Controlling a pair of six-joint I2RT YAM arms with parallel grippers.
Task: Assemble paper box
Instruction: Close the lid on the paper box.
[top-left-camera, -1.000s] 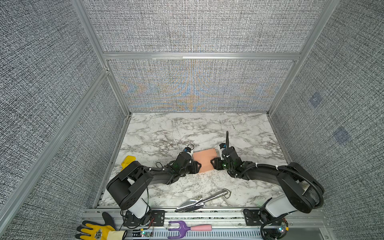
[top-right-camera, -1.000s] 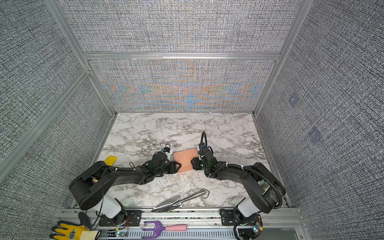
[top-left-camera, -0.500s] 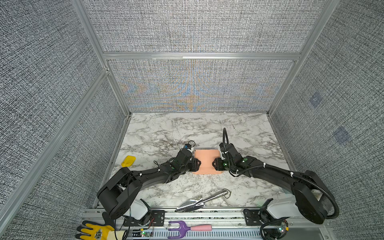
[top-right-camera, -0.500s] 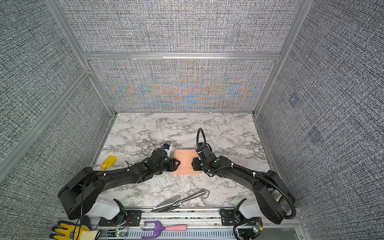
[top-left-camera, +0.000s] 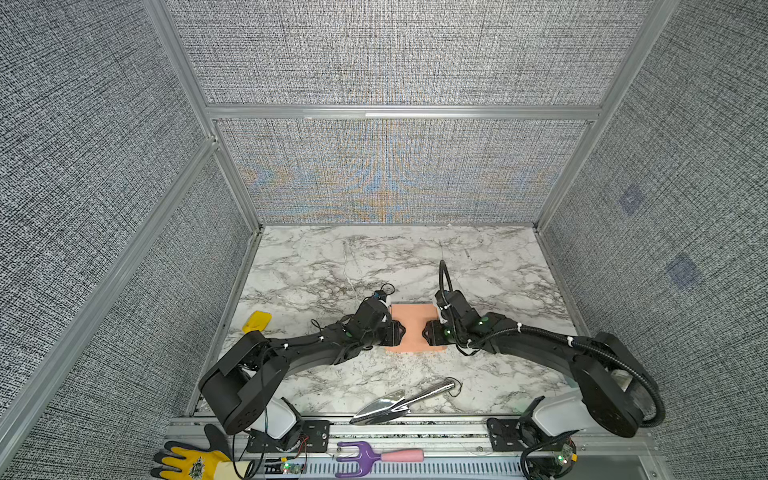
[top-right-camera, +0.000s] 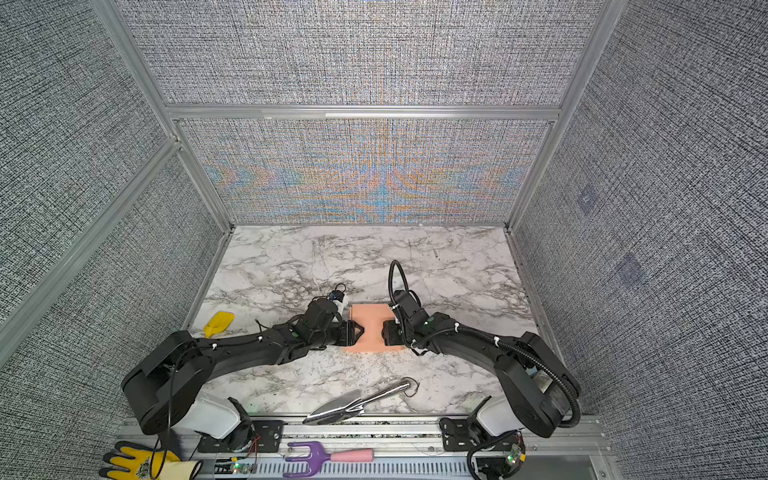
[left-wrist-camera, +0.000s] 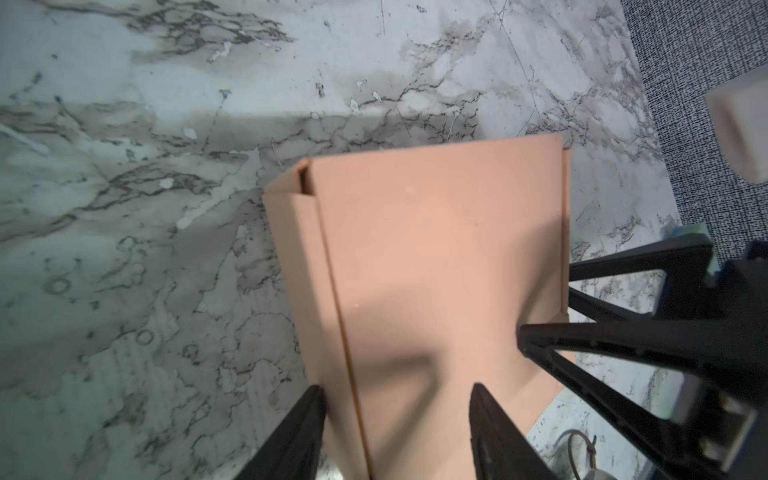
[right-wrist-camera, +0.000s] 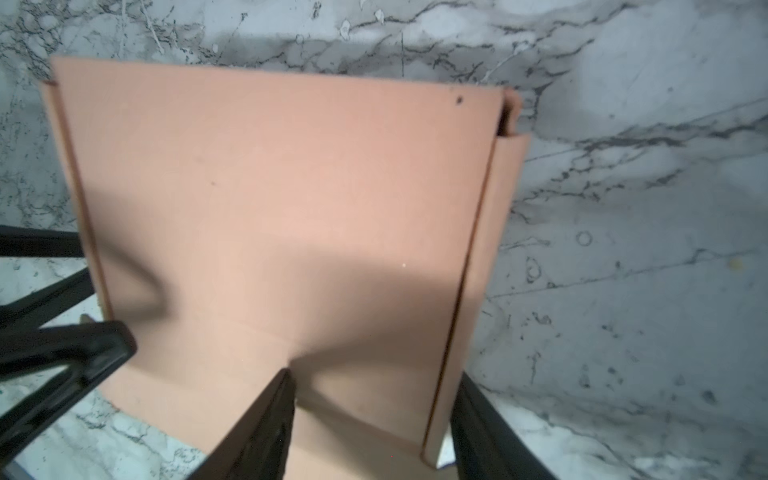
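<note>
Arms low, reaching inward; left end effector and right end effector with jaws apart, astride opposite edges of paper box, matte salmon cardboard, rectangular, between them on veined marble desk.

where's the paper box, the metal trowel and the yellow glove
paper box (top-left-camera: 412, 323), in a top view, top face
metal trowel (top-left-camera: 381, 409), in a top view, blade
yellow glove (top-left-camera: 185, 462), in a top view, yellow part

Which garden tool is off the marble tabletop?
The purple fork with the pink handle: it lies on the metal frame in front of the table. The silver trowel and the yellow scoop both lie on the marble.
</note>
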